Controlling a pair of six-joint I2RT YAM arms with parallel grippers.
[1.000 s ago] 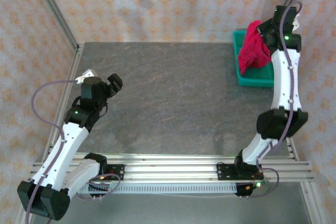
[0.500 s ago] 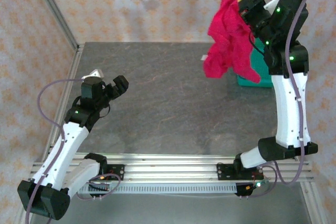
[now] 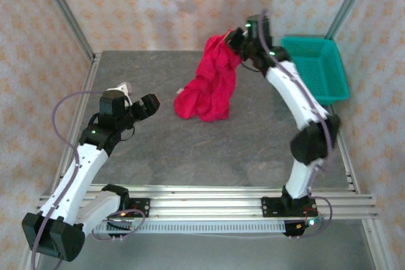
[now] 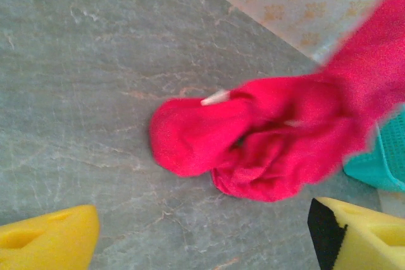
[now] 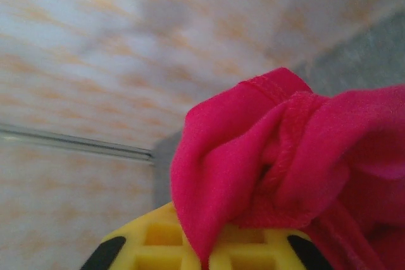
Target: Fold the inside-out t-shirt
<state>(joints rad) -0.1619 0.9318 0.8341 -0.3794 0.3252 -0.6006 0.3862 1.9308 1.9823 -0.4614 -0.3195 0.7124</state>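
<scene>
Up at the far side of the bench, the right gripper: jaws clamped on the top edge of the red t-shirt. Fabric hanging down from there in a crumpled column, lower end bunched and resting on the bench near the middle. Teal basket at the far right corner, apart from the shirt.

Well above the bench on the left, the left gripper: jaws spread wide, aimed at the heap, short of it, touching nothing.

From the left wrist: yellow fingers in the bottom corners, bare bench between them, and the t-shirt lying ahead of the gap, a rounded fold nearest the camera. Close-up detail here: a small white tag poking out on top of that fold. Corner of the basket beside the fabric at the right edge.

From the right wrist: a seamed hem of the t-shirt bulging up, draped over a yellow finger, tight against the lens. Pinch point itself hidden under the cloth from this angle; patterned wall behind. Full hanging length readable from overhead, stitching and folds readable from the wrists.
</scene>
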